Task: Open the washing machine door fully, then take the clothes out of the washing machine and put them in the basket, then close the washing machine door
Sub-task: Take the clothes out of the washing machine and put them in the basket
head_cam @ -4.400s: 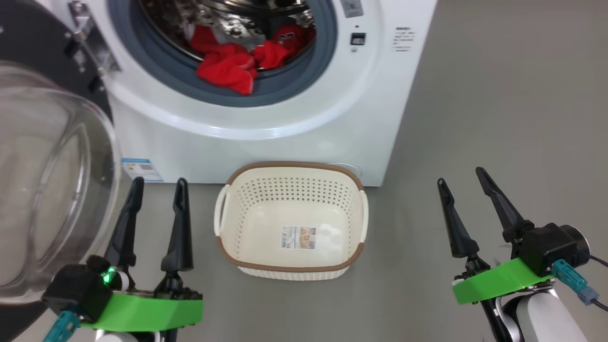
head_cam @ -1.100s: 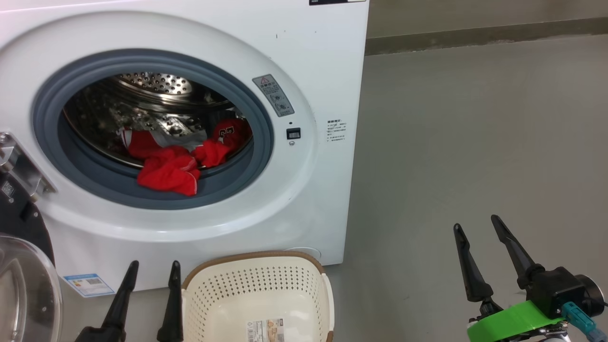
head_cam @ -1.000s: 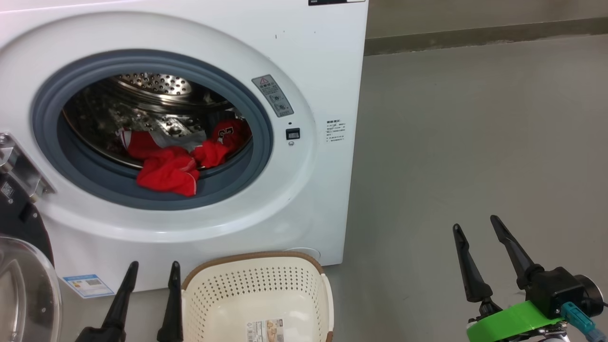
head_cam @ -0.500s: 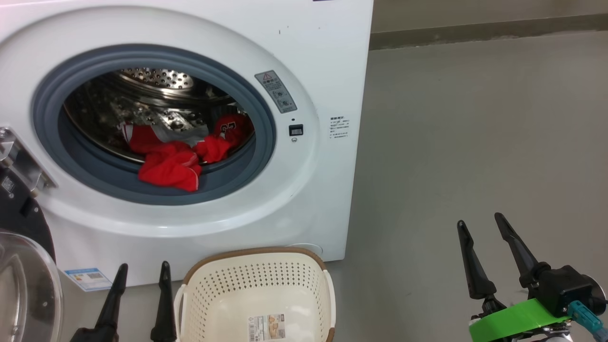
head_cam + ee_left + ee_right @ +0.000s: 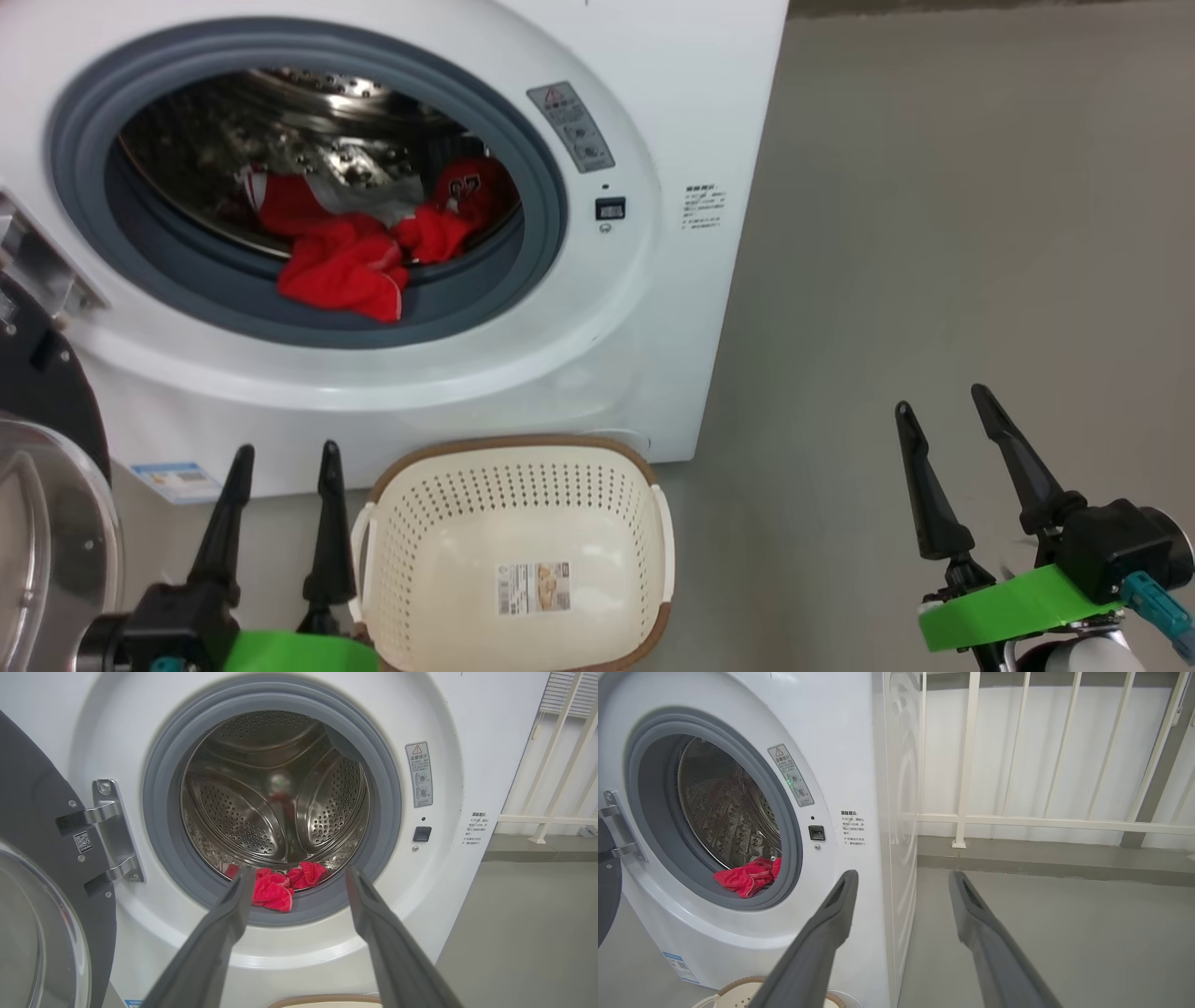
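The white washing machine (image 5: 653, 112) stands with its round black door (image 5: 37, 411) swung open to the left, its glass bowl (image 5: 51, 551) bulging toward me. Red clothes (image 5: 350, 266) lie at the drum's front lip, spilling onto the grey ring; they also appear as red clothes (image 5: 273, 891) and red clothes (image 5: 747, 877). The cream basket (image 5: 523, 462) sits empty on the floor before the machine. My left gripper (image 5: 285, 453) is open, low at the basket's left. My right gripper (image 5: 943, 397) is open over bare floor at the right.
Grey floor (image 5: 934, 233) stretches to the right of the machine. A white railing (image 5: 1017, 816) runs along the wall behind it. The door hinge bracket (image 5: 110, 835) sits at the opening's left side.
The head camera has tilted down and shifted, so the machine sits higher in view and more of the basket and left gripper shows. Both grippers stay open; the clothes have not moved.
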